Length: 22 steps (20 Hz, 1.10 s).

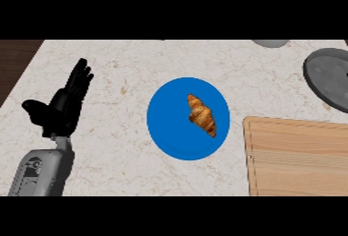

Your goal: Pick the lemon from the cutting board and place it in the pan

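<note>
The wooden cutting board (pixel 299 156) lies at the lower right of the counter, and its visible part is bare. No lemon shows in the head view. The dark grey pan (pixel 329 78) sits at the right edge, partly cut off by the frame, with nothing visible inside it. My left hand (pixel 65 103) rests open at the left, fingers straight and pointing up, apart from everything. My right hand is out of view.
A blue plate (pixel 170 133) with a brown croissant (pixel 202 115) on it stands mid-counter, left of the board. A grey rounded object (pixel 270 43) peeks in at the top edge. The counter's left edge borders dark wood (pixel 15 64).
</note>
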Tool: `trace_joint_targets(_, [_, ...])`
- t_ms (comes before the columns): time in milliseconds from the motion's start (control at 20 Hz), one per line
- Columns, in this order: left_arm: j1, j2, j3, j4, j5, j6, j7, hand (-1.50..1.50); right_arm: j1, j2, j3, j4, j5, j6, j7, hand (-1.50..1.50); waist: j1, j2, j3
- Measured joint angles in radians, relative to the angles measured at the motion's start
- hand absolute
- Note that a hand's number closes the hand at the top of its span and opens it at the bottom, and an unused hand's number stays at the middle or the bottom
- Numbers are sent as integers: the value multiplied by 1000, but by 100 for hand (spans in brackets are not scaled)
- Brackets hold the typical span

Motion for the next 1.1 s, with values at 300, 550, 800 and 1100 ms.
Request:
trace_joint_targets(300, [-8,-2,2,6,5,-3,-2,0,-20,-8,-64,114,-79,176,-32,-150,5,4,2])
trace_joint_targets(550, [-10,3,4,4,3,-4,2,0,-2,-21,-99,141,-120,220,-116,-150,2,2,2])
trace_joint_targets(800, [-10,2,11,12,-2,9,3,0,0,-17,-185,124,-212,202,-231,-150,-14,-5,1])
trace_joint_targets(1100, [2,0,20,19,-6,21,0,0,52,-35,-291,138,-342,320,-369,-150,-45,-20,-3])
